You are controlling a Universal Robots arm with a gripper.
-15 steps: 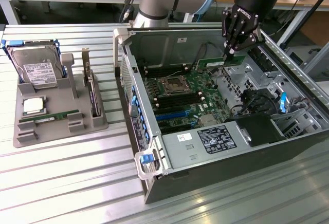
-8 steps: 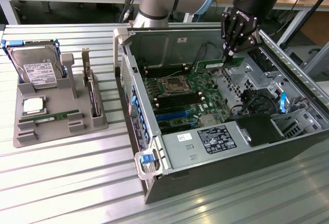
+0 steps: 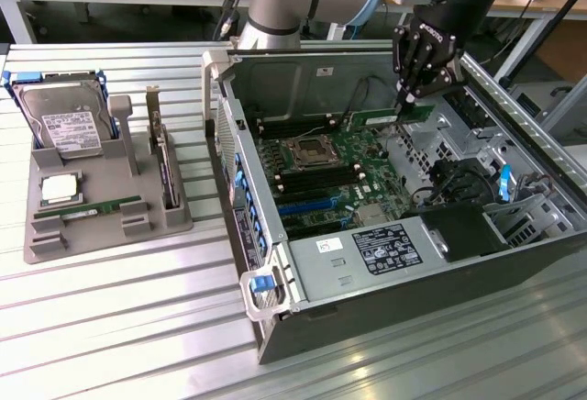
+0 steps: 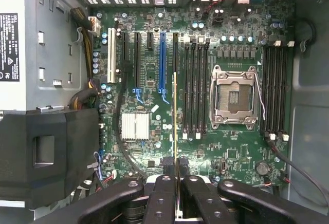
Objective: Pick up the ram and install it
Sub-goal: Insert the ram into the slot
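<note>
Black hand point(image 4: 176, 183) pinches thin green ram point(image 4: 175, 126) edge-on above motherboard point(image 4: 154, 147).

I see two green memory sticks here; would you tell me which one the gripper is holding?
The ram above the open computer case, pinched in the gripper. The other stick lies in the grey tray.

The ram point(image 3: 393, 116), a green circuit-board stick with a slightly glossy face, is pinched in the matt black metal fingers point(image 4: 165, 196) of the gripper point(image 3: 411, 97). Below the gripper lie the glossy green motherboard point(image 4: 169, 131), its bright bare-metal CPU socket frame point(image 4: 234, 96) and black plastic memory slots point(image 4: 195, 88). Around them stand the dull grey sheet-metal case walls point(image 3: 275, 79), on a ribbed brushed aluminium table point(image 3: 119, 327).
</note>
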